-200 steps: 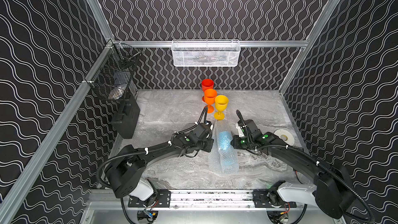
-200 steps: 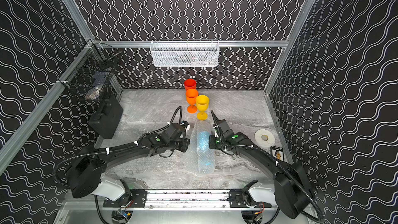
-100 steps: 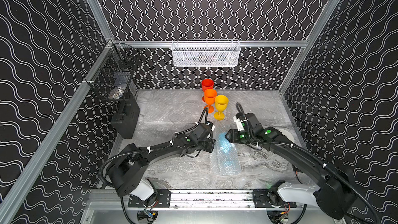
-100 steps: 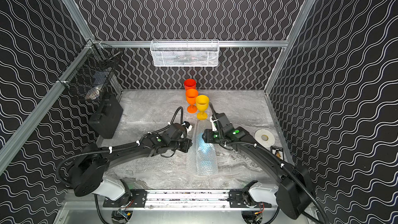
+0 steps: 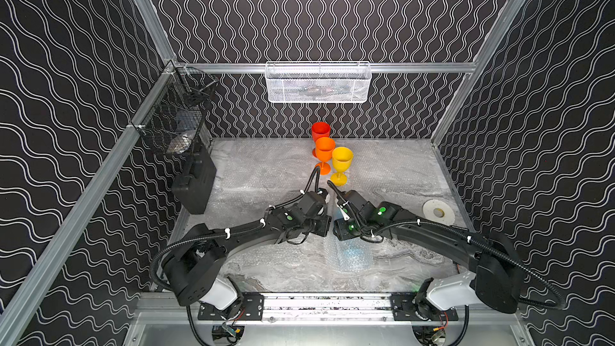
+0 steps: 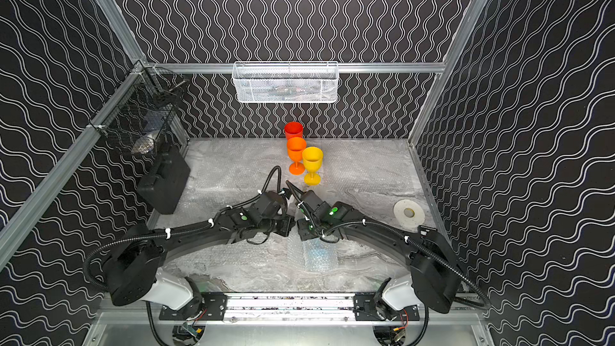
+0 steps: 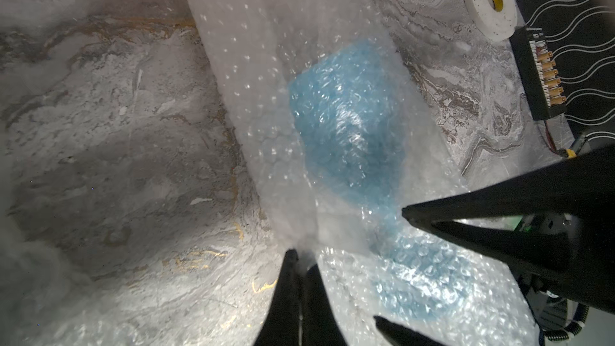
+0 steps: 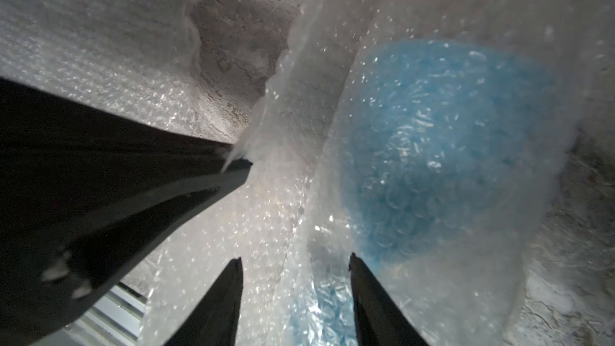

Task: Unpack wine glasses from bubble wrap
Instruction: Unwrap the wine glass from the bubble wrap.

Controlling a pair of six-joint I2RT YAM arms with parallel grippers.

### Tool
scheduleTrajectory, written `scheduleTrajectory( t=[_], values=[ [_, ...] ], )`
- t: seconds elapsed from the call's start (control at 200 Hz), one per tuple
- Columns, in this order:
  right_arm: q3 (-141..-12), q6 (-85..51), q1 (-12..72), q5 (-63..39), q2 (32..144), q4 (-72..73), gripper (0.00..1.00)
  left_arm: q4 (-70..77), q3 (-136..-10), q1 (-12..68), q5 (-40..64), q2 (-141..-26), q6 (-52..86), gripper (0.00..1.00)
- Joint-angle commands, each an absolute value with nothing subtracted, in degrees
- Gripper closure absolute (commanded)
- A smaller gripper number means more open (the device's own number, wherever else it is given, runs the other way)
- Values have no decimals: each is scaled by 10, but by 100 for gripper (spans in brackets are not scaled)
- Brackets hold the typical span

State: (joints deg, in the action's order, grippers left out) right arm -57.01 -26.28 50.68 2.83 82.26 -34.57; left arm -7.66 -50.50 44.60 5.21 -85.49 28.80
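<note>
While your red goblet [image 5: 320, 131], orange goblet [image 5: 324, 149] and yellow goblet [image 5: 342, 158] stand free at the back, the blue goblet [image 7: 346, 121] lies wrapped mid-table: left gripper [image 7: 298, 257] pinches the bubble wrap [image 7: 259, 61], right gripper [image 8: 294, 261] straddles it, jaws parted.

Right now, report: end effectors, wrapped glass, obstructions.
Left end effector shut on bubble wrap edge. Right end effector open, straddling the roll. Light blue glass inside. Nothing blocking; yellow glass stands apart.

Robotics lab enclosure: aluminium frame [image 5: 416, 67], wave-patterned black walls [image 5: 299, 11], arms' mounting rail [image 5: 326, 302].
</note>
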Motion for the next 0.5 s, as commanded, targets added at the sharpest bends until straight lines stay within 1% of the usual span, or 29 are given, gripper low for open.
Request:
scheduleTrajectory(
  t=[0.0, 0.36, 0.495],
  values=[
    [-569, -264, 514, 61, 825, -371, 47, -71, -503, 446, 41, -850, 290, 100],
    [-576, -271, 548, 111, 850, -401, 54, -67, -499, 446, 45, -848, 294, 100],
    [-575, -274, 550, 122, 856, -407, 59, -74, -504, 446, 41, -850, 289, 100]
  ],
)
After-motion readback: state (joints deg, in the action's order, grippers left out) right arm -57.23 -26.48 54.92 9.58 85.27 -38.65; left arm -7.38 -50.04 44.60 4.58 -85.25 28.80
